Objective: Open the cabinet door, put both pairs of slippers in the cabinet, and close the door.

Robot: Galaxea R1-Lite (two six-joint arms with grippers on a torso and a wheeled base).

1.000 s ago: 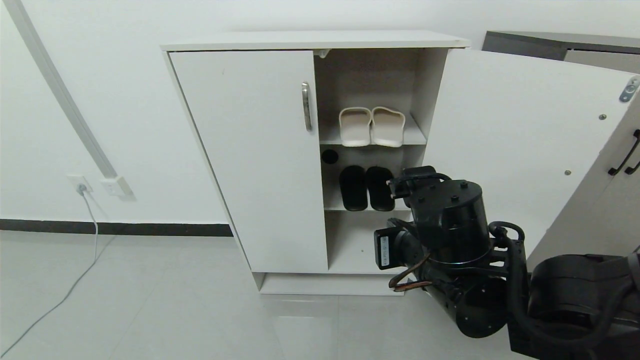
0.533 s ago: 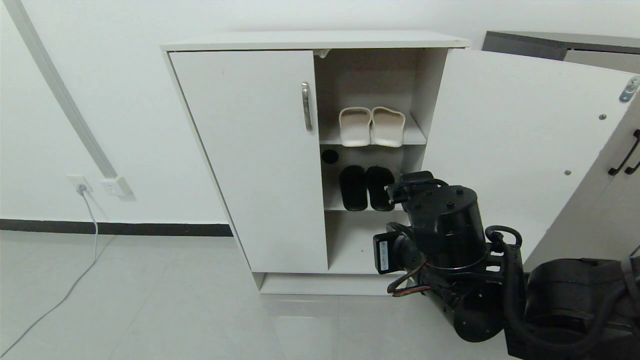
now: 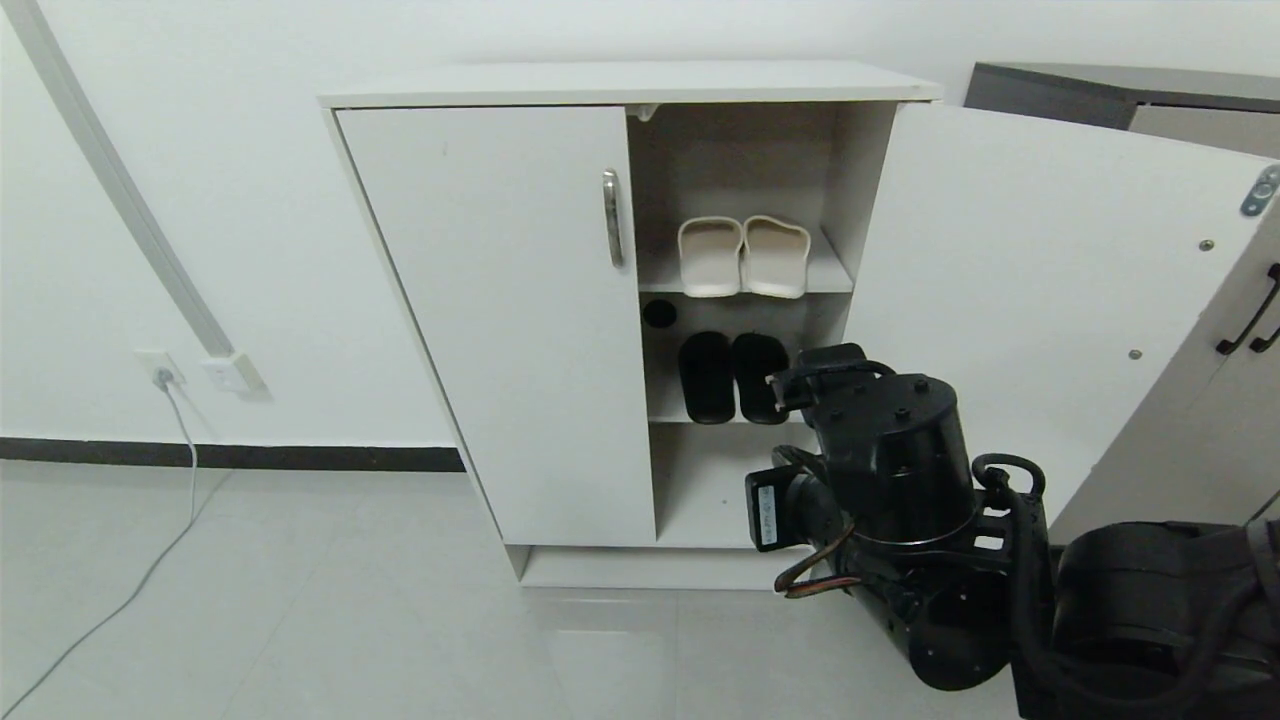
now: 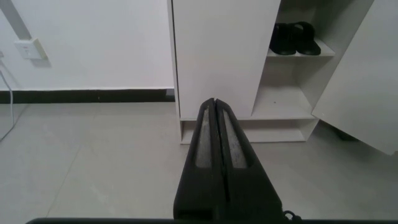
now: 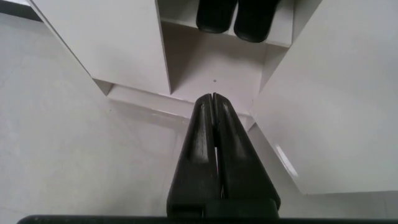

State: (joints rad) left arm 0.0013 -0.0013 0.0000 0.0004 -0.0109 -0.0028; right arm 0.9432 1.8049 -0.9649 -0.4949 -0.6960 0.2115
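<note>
A white cabinet (image 3: 620, 80) stands with its right door (image 3: 1020, 280) swung open and its left door (image 3: 500, 320) shut. White slippers (image 3: 743, 256) sit side by side on the upper shelf (image 3: 835, 272), and black slippers (image 3: 732, 376) one level down. The right gripper (image 5: 213, 98), fingers pressed together and empty, points toward the bottom compartment. Over the last second its arm has barely moved. The left gripper (image 4: 214, 102), fingers also closed on nothing, hangs over the floor (image 4: 93, 162). Both pairs look stowed, so closing the door seems the only step left.
</note>
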